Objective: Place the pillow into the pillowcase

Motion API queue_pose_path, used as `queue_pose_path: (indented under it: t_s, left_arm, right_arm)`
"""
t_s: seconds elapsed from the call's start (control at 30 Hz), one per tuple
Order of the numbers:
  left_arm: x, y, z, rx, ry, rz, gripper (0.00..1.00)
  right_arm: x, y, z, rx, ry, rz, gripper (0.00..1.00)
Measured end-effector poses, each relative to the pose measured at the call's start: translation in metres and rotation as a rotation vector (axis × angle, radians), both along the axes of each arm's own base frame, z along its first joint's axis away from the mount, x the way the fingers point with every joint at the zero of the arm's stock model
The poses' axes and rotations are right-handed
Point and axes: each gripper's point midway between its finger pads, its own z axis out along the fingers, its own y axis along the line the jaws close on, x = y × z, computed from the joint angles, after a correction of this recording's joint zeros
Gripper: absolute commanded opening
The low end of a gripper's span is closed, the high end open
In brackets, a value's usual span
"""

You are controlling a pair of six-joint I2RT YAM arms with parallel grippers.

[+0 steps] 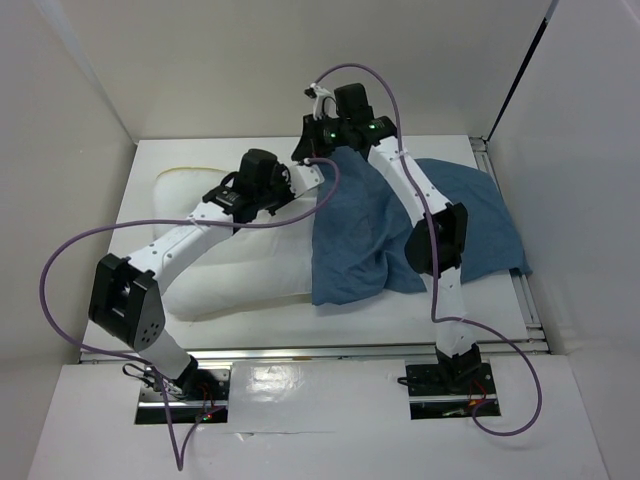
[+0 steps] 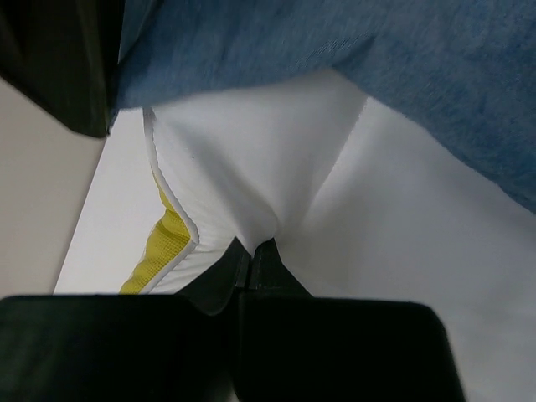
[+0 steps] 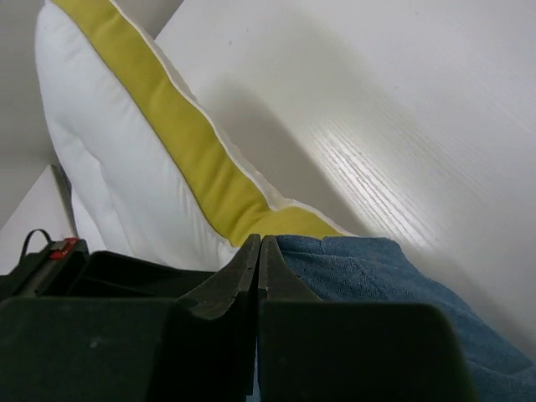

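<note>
A: Where the left claw (image 2: 253, 249) meets the pillow (image 1: 240, 275), how do the jaws stand?
B: Pressed together, no gap. A pucker of white pillow cloth is pinched between the tips.
A: Pillow itself?
B: Lies across the left and middle of the table (image 1: 410, 305), puffy, white. Yellow band along its edge, seen in both wrist views. Right end is under the case (image 1: 350, 235).
A: Left arm (image 1: 170, 250)?
B: Elbow at the near left, forearm reaching over the pillow toward the case's edge.
A: Right claw (image 3: 260, 244)?
B: Closed tight too. Blue cloth runs right up to the tips and looks nipped there, yellow band just beside.
A: Case?
B: Dusty blue, wrinkled, draped over the pillow's right end and spread to the right. Far left corner is lifted at the right claw.
A: Right arm (image 1: 435, 240)?
B: Stretched far over the case, wrist angled left near the table's far edge.
</note>
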Motion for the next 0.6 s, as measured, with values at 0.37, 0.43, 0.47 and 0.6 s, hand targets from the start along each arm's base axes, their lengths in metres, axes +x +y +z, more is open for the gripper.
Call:
queue_pose_path:
  t_s: [0.37, 0.43, 0.47, 0.6]
  left_arm:
    - [-0.009, -0.034, 0.023, -0.039, -0.038, -0.056, 0.0]
    - [-0.01, -0.038, 0.026, -0.048, -0.044, -0.058, 0.0]
    - [-0.01, -0.04, 0.027, -0.051, -0.048, -0.059, 0.0]
    - [-0.011, -0.043, 0.029, -0.065, -0.052, -0.044, 0.0]
  right_arm:
    - [-0.03, 0.046, 0.031, 0.114, 0.016, 0.091, 0.0]
    - [-0.038, 0.055, 0.035, 0.132, 0.022, 0.11, 0.0]
    - [-0.04, 0.058, 0.037, 0.139, 0.026, 0.116, 0.0]
    - [-0.053, 0.073, 0.04, 0.156, 0.042, 0.136, 0.0]
